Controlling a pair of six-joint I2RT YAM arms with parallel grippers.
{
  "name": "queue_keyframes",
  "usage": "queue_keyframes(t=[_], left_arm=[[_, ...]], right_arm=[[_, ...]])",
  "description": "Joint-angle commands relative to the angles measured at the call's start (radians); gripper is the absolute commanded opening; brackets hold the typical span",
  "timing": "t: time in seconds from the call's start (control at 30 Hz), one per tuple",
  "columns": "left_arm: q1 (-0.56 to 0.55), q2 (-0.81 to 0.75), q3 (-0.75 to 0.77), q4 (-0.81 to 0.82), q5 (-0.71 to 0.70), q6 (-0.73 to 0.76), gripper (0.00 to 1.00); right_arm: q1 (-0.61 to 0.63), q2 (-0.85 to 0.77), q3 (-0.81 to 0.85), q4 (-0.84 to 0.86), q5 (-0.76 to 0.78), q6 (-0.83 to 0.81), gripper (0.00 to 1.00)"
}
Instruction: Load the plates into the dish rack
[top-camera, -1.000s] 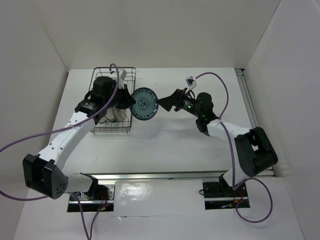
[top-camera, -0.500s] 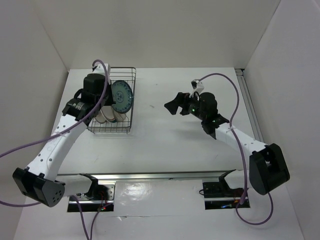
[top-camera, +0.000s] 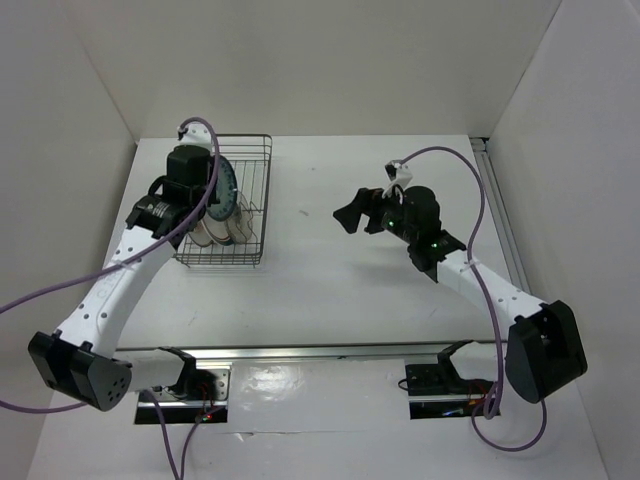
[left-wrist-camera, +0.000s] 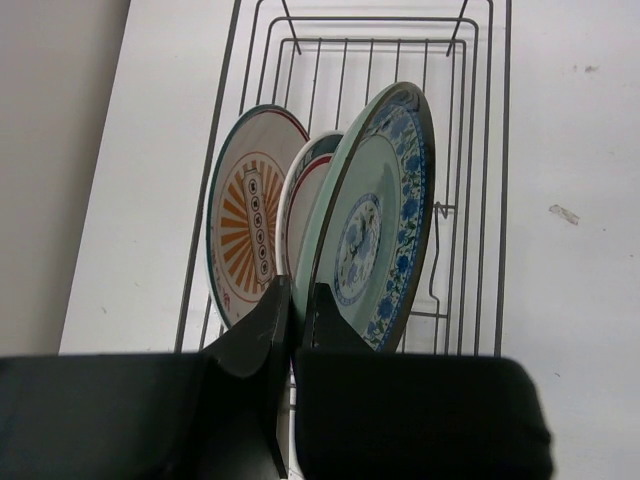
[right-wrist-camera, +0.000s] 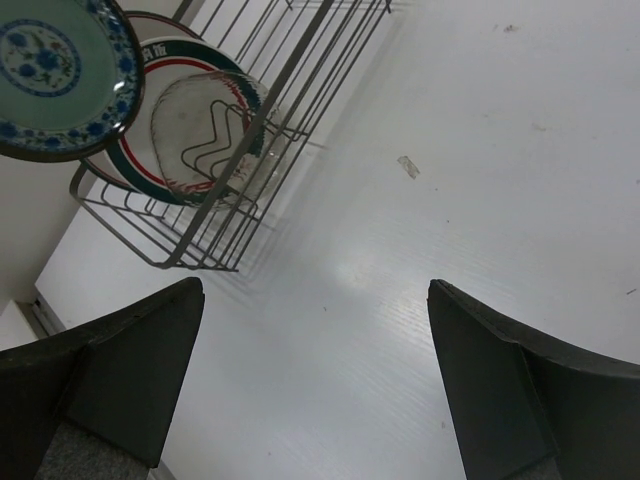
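Though unclear overhead, wrist shows left pincer gripping teal plate, seemingly in rack; right pincer wide.

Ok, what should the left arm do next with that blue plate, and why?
Probably lower it a little: the left gripper is shut on the blue plate, upright over the dish rack beside the red-rimmed plate, seemingly not yet seated.

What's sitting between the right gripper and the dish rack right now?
Nothing. In the top view, only bare white table separates the open right gripper from the dish rack; the right wrist view shows just faint specks on that stretch.
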Motion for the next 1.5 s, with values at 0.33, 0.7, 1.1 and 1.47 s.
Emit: queue_keyframes(t=[0.33,0.7,1.1,1.47], left_arm=[[-0.013,0.122,0.079,0.041,-0.066,-0.044,0.0],[-0.066,0.195,0.077,0.041,-0.117,-0.082,0.0],[-0.075,0.223,0.087,0.032,-0.151,-0.093,0.0],[-0.075,0.263,0.096,0.023,-0.142,-0.093,0.0]], right_arm=[[-0.038,-0.062,-0.04,0.015,-0.027,-0.029,1.0],[-0.099,-0.091,-0.068,0.015,-0.078,-0.029,1.0],[-0.118,-0.091,-0.086,0.043,-0.109,-0.029,1.0],[-0.127,-0.101,-0.095,0.043,-0.109,-0.029,1.0]])
